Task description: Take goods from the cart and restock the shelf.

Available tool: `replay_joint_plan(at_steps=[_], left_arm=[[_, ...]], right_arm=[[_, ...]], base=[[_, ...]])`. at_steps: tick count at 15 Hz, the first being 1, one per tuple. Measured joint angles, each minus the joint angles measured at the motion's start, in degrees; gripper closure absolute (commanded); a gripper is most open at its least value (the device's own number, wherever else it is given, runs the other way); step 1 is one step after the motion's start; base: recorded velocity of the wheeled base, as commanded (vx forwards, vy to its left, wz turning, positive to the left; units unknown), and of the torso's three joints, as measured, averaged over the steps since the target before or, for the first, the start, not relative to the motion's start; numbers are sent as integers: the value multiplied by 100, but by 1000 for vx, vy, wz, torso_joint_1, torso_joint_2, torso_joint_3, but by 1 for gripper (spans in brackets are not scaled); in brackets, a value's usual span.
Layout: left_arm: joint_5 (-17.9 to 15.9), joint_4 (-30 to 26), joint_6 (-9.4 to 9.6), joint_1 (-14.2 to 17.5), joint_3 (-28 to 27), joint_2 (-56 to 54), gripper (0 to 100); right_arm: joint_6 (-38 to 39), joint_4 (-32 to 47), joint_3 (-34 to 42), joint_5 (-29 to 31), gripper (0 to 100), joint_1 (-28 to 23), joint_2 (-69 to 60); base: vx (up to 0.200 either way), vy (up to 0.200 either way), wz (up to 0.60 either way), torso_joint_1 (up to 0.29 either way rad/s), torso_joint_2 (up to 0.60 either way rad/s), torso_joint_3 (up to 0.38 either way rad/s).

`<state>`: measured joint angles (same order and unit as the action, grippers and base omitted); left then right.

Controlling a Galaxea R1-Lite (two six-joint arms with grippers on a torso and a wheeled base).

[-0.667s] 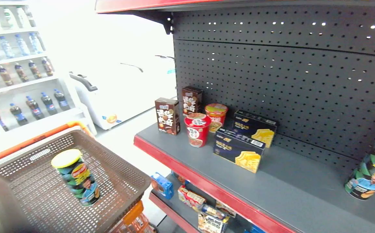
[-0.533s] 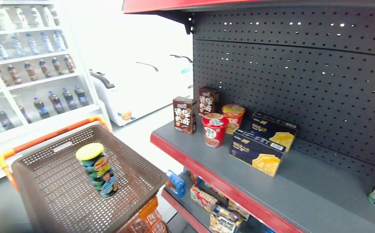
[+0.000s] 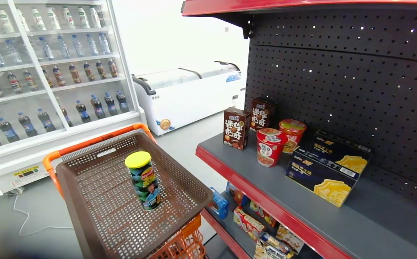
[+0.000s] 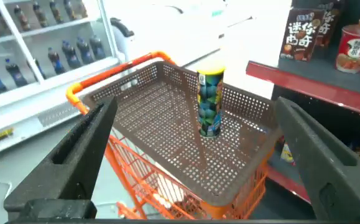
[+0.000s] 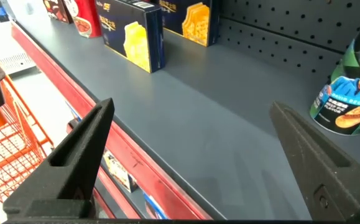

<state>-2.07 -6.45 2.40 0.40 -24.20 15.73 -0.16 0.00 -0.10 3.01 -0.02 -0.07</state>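
Note:
A chip can (image 3: 143, 180) with a yellow lid stands upright in the brown basket (image 3: 86, 162) on the orange cart. My left gripper (image 4: 194, 106) hangs open back from the basket's near side, short of the chip can (image 4: 209, 102), with nothing between its fingers. A second chip can (image 5: 347, 87) stands on the grey shelf (image 5: 217, 118) by the pegboard. My right gripper (image 5: 191, 106) is open over the bare shelf, apart from that can. Brown boxes (image 3: 236, 127), red cups (image 3: 269, 146) and dark blue boxes (image 3: 323, 176) stand on the shelf (image 3: 338, 223).
A glass-door drinks cooler (image 3: 50, 72) and a white chest freezer (image 3: 190, 93) stand behind the cart. The lower shelf (image 3: 251, 223) holds several snack packs. A red shelf edge (image 3: 251, 194) runs beside the basket. A cable (image 3: 25, 223) lies on the floor.
The head view has swung to the left, so the cart sits nearer the middle and the shelved can has left that view. The goods themselves have not moved.

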Motion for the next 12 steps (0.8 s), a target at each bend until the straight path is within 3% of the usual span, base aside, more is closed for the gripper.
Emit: replay_joint_plan(at_steps=[3,5,7,9,12], left_arm=[[-6,-347,16,80,-1050,2013,0],[-49,-138,46,116,-1445,3210,0],[-90,503,85,124,-1654,4284,0],[-99,1208,246,1,-1620,5138,0],[-151,3078,347,-357,-903,6023,0]], right_arm=[[0,0,0,-1,0,2,0],[0,0,0,-1,0,2,0],[0,0,0,-1,0,2,0],[0,0,0,-4,0,2,0],[0,0,0,-1,0,2,0]], base=[[0,0,0,0,0,0],[0,0,0,0,0,0],[0,0,0,0,0,0],[0,0,0,0,0,0],[0,0,0,0,0,0]])
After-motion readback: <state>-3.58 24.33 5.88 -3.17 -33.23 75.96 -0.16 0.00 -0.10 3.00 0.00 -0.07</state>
